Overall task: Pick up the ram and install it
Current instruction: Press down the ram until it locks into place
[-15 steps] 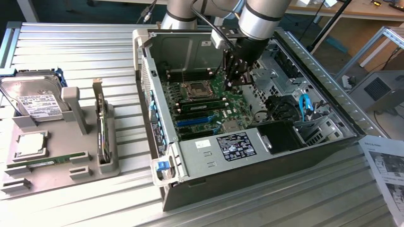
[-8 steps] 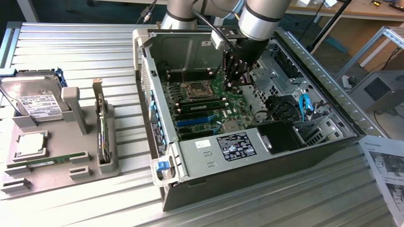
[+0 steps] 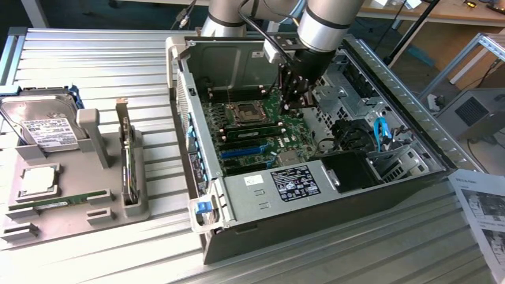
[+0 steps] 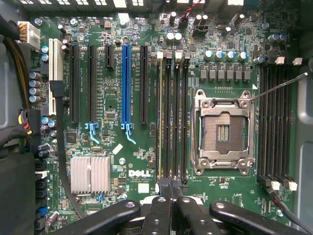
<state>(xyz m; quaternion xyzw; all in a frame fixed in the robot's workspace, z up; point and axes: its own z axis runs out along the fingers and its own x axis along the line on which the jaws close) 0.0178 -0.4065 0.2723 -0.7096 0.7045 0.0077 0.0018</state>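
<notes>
— Trouble from here, as you see it?

— Tilt, mostly. The gripper [image 4: 171, 193] is closed right down with nothing between its fingers, and its tips sit just over one end of the memory slots [image 4: 176, 117]. The ram [image 4: 160, 117] stands on edge in the slot of that bank farthest from the socket [image 4: 223, 132]. I take that stick for the task's one, though I cannot tell whether its end clips have caught. A push at one end alone could leave the far end riding high, or rock the stick and bind its contacts.

— And if the fingers are off line?

— They look nearer the empty slots than the stick itself. They could land on a bare slot or a clip instead of the stick's edge.

— What crowds the arm?

— The socket lies open with its contacts uncovered, close beside the slots, so a slip that way could damage it. In the exterior view, right of centre, black cables [image 3: 351, 133] hang near the board, and the case wall [image 3: 394, 100] hems the arm in on that side.

— Outside the case?

— At the lower left of the exterior view, a tray [image 3: 110, 213] holds a hard drive [image 3: 44, 124], a silver chip [image 3: 37, 180], an upright card [image 3: 126, 160] and a second green stick [image 3: 59, 202] standing on edge. All are well apart from the gripper.
</notes>
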